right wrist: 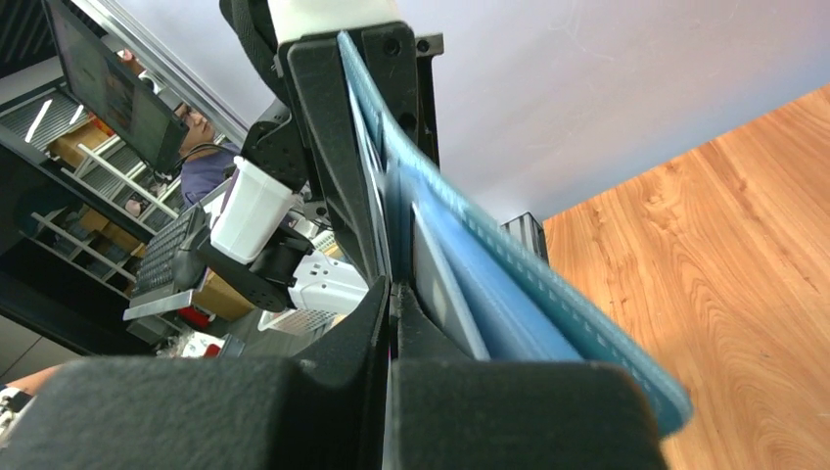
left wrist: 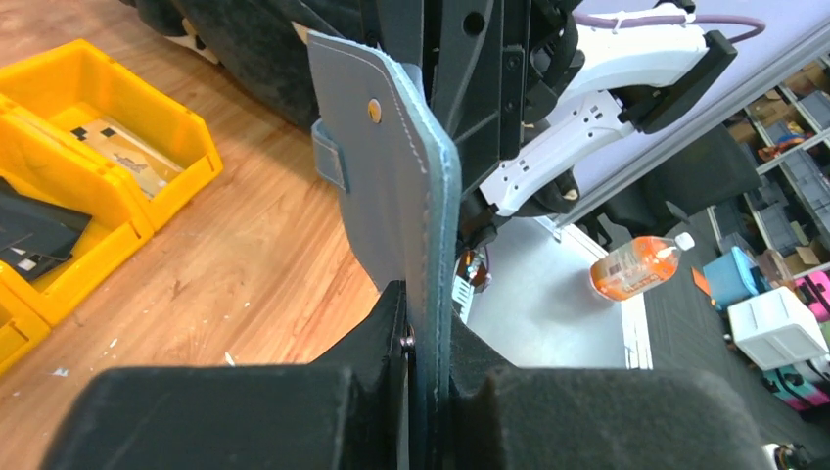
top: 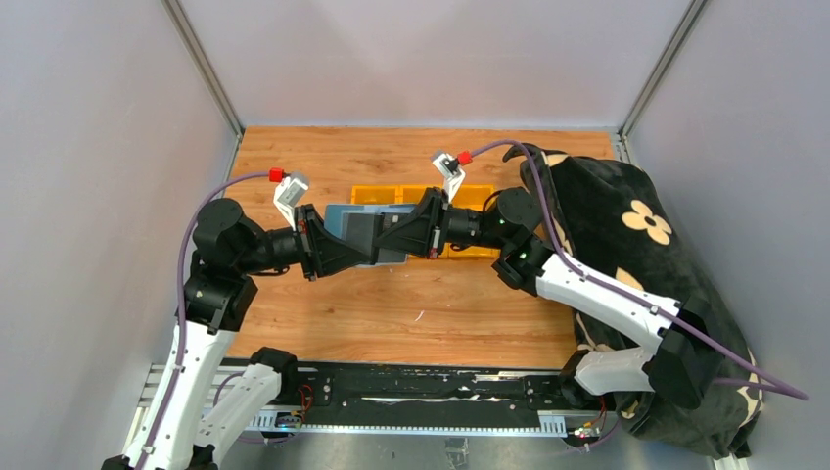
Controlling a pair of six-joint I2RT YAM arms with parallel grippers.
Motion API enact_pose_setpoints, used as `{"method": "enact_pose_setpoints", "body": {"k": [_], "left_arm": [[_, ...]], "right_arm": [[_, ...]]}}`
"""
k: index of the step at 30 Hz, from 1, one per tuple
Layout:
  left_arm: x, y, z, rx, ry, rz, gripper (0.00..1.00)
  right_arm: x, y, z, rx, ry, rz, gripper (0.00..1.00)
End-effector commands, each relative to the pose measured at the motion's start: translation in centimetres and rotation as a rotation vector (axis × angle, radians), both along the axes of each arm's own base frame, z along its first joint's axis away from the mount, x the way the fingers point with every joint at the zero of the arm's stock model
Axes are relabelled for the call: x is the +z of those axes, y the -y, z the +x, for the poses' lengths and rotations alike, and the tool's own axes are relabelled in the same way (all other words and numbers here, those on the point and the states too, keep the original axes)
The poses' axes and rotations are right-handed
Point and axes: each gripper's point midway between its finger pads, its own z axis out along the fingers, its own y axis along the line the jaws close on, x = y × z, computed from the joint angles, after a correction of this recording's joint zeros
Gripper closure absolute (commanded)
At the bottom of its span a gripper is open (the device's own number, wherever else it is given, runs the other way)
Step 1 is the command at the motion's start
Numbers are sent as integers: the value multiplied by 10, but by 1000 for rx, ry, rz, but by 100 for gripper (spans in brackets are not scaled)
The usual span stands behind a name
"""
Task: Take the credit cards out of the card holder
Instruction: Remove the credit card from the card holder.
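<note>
Card holder (left wrist: 391, 176) is hanging above mid-table, with yellow bins (top: 377, 193) at its two to three o'clock. Left gripper (left wrist: 423, 313) is clenching its nine o'clock edge. The right gripper (right wrist: 391, 294) is pinching tight at three o'clock, whether on holder or card I cannot tell. Credit cards (right wrist: 438, 279) are likely handling stiff, light and slick, so pinching an exposed edge squarely is looking wisest.

Soft, even overhead light; the wooden table (top: 411, 313) carries faint shadows. The card holder (right wrist: 519, 313) shines along its edge in the right wrist view; both wrist views blur black along the bottom.
</note>
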Motion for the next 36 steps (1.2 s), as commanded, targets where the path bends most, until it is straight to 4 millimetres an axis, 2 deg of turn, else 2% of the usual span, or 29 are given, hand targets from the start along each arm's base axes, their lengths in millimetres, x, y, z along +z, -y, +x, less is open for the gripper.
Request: {"method": "enact_pose_setpoints", "body": {"k": [1, 7, 12, 15, 18, 20, 30, 32, 35, 36], "left_arm": [[36, 0, -13, -23, 116, -65, 93], [46, 1, -12, -18, 102, -110, 100], [53, 1, -13, -19, 104, -134, 100], [51, 2, -13, -26, 96, -131, 100], [50, 2, -13, -30, 90, -130, 100], [49, 2, -12, -29, 86, -130, 100], [41, 1, -7, -9, 71, -87, 100], [40, 1, -6, -6, 71, -82, 100], [40, 1, -7, -12, 77, -80, 100], [41, 1, -7, -13, 81, -79, 100]], "right_arm": [[2, 14, 2, -67, 27, 59, 100], [1, 21, 1, -84, 18, 86, 100], [3, 24, -2, -87, 20, 103, 100], [12, 24, -5, -68, 29, 120, 99], [24, 23, -6, -52, 34, 145, 78], [32, 22, -6, -47, 40, 166, 71], [58, 23, -17, 29, 59, 251, 63], [60, 24, -17, 25, 67, 252, 67], [58, 24, -16, 19, 74, 231, 98], [55, 24, -15, 11, 72, 216, 100]]}}
